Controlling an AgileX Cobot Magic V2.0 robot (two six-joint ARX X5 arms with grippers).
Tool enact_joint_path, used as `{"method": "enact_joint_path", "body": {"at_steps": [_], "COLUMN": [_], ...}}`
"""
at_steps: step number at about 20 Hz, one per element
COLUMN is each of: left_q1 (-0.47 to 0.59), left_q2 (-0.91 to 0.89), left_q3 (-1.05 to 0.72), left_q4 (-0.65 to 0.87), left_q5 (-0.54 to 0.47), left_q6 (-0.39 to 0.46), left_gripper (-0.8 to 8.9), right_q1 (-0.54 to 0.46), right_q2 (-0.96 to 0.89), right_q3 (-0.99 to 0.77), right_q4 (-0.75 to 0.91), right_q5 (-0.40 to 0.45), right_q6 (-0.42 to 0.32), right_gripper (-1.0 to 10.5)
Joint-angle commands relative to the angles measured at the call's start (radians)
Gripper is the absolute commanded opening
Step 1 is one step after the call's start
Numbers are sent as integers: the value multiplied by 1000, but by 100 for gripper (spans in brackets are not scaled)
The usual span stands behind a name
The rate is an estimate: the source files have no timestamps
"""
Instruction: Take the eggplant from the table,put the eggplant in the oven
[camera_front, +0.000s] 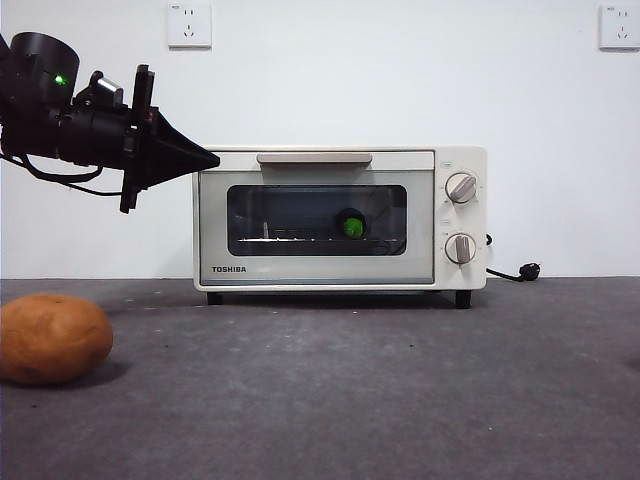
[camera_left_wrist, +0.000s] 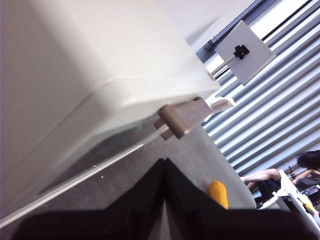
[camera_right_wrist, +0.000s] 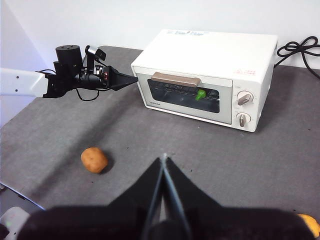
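The cream-white oven (camera_front: 448, 218) (camera_right_wrist: 215, 47) stands at the back of the dark grey table (camera_front: 350, 390), its door closed. Through the glass I see the eggplant (camera_front: 352, 226) (camera_right_wrist: 200, 94) lying inside, its green cap toward the window; the purple body is hard to make out. My left gripper (camera_front: 210, 158) (camera_right_wrist: 134, 79) (camera_left_wrist: 165, 161) is shut and empty, its tip level with the oven's top left corner, near the end of the beige handle (camera_left_wrist: 172, 120) (camera_front: 314, 158). My right gripper (camera_right_wrist: 164, 157) is shut, empty, high above the table's front.
A round brown potato (camera_front: 52, 338) (camera_right_wrist: 94, 159) lies on the table at the front left. An orange object (camera_left_wrist: 218, 194) (camera_right_wrist: 307, 222) sits near the front right edge. The oven's black power cord (camera_front: 515, 271) (camera_right_wrist: 297, 47) trails behind its right side.
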Motion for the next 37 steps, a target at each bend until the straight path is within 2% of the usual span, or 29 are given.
{"method": "enact_joint_path", "body": {"at_steps": [1, 9, 15, 20, 25, 30, 37], "left_q1": [-10, -31, -35, -35, -49, -76, -126], "left_q2": [-47, -247, -439, -603, -760, -891, -1028], "left_q3": [-4, -4, -4, -4, -4, -4, -4], "left_q4": [6, -55, -169, -352, -616, -851, -1039], "left_q5": [9, -14, -93, -185, -359, -634, -890], "left_q6": [5, 9, 17, 112, 258, 407, 459], "left_gripper": [-7, -7, -7, -7, -7, -7, -7], "right_q1": [0, 0, 0, 0, 0, 0, 0], "right_q2": [-3, -3, -3, -3, -3, -3, -3], "right_q3": [0, 1, 1, 1, 1, 1, 1], "right_q4": [-21, -21, -21, -21, -21, -21, -21], "right_q5": [2, 2, 2, 2, 2, 2, 2], "right_q6": [8, 7, 7, 7, 7, 7, 8], "right_gripper": [-12, -11, 1, 1, 1, 1, 1]}}
